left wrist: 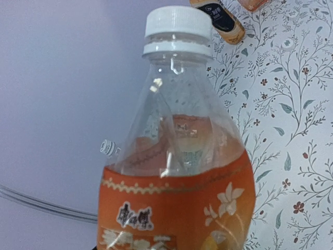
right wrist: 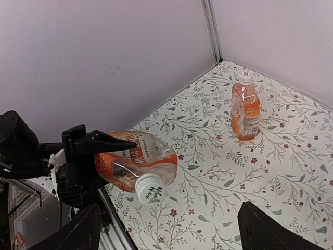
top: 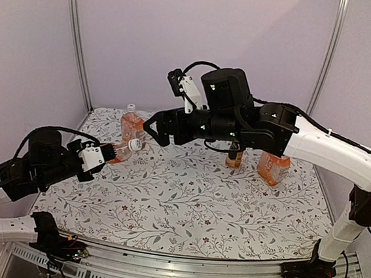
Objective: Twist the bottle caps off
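My left gripper (top: 110, 152) is shut on a clear bottle of orange drink (top: 122, 151) and holds it tilted above the table's left side, its white cap (top: 134, 144) pointing right. In the left wrist view the bottle (left wrist: 177, 198) fills the frame with its cap (left wrist: 177, 23) on top. My right gripper (top: 152, 128) is wide open, a short way right of and above that cap. In the right wrist view the cap (right wrist: 151, 188) faces the camera between my spread fingers (right wrist: 73, 232), apart from both. A second capped bottle (top: 132, 126) stands at the back left.
Two more orange bottles (top: 234, 158) (top: 273, 168) stand under my right arm at the back right. The standing back-left bottle (right wrist: 245, 112) shows in the right wrist view. Walls and metal posts (top: 77, 36) close the back; the floral table (top: 186, 198) ends at a metal rail in front.
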### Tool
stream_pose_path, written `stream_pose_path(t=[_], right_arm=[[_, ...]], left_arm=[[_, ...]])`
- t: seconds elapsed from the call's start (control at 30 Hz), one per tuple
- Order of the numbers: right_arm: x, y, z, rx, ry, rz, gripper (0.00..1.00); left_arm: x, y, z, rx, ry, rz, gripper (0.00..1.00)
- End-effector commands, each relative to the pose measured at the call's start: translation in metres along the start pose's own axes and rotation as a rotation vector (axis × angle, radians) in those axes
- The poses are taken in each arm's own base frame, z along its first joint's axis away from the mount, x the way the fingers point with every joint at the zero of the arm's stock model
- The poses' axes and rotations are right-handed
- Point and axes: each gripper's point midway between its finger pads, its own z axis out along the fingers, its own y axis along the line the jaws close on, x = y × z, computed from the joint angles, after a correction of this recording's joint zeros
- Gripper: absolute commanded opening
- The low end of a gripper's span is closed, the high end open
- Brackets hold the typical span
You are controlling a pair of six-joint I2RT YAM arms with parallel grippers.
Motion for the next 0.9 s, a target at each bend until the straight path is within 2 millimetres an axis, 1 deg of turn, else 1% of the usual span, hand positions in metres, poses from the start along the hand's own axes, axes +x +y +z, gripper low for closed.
stream_pose_path(t=[0.0, 0.1, 0.2, 0.23, 0.3, 0.37, 0.5, 0.67, 0.77, 0.87], right_arm=[[0.036, 0.014, 0.030, -0.108, 0.153, 0.285, 0.88], [0.042, 0.012, 0.045, -0.109, 0.171, 0.314, 0.86], [0.041, 0.015, 0.056, -0.121, 0.175, 0.314, 0.84], [0.044, 0.017, 0.062, -0.125, 0.184, 0.312, 0.83], [0.042, 0.020, 0.069, -0.141, 0.186, 0.314, 0.80], [0.048, 0.023, 0.080, -0.152, 0.205, 0.322, 0.77], [0.060, 0.024, 0.098, -0.169, 0.236, 0.357, 0.76], [0.062, 0.032, 0.107, -0.221, 0.248, 0.412, 0.70], [0.063, 0.030, 0.111, -0.224, 0.248, 0.431, 0.61], [0.063, 0.032, 0.113, -0.238, 0.247, 0.447, 0.47]], left_arm=[[0.011, 0.014, -0.001, -0.085, -0.010, -0.124, 0.15], [0.026, 0.006, 0.001, -0.082, 0.011, -0.141, 0.15], [0.036, -0.001, 0.002, -0.077, 0.019, -0.140, 0.15], [0.037, -0.003, 0.002, -0.076, 0.018, -0.136, 0.15], [0.039, -0.006, 0.002, -0.067, 0.016, -0.117, 0.15], [0.040, -0.007, 0.003, -0.067, 0.018, -0.085, 0.15], [0.039, -0.003, 0.002, -0.089, 0.015, -0.027, 0.15], [0.038, 0.002, 0.001, -0.115, 0.016, 0.030, 0.15], [0.035, 0.003, 0.001, -0.119, 0.004, 0.044, 0.15], [0.034, 0.004, 0.001, -0.121, 0.002, 0.057, 0.15]])
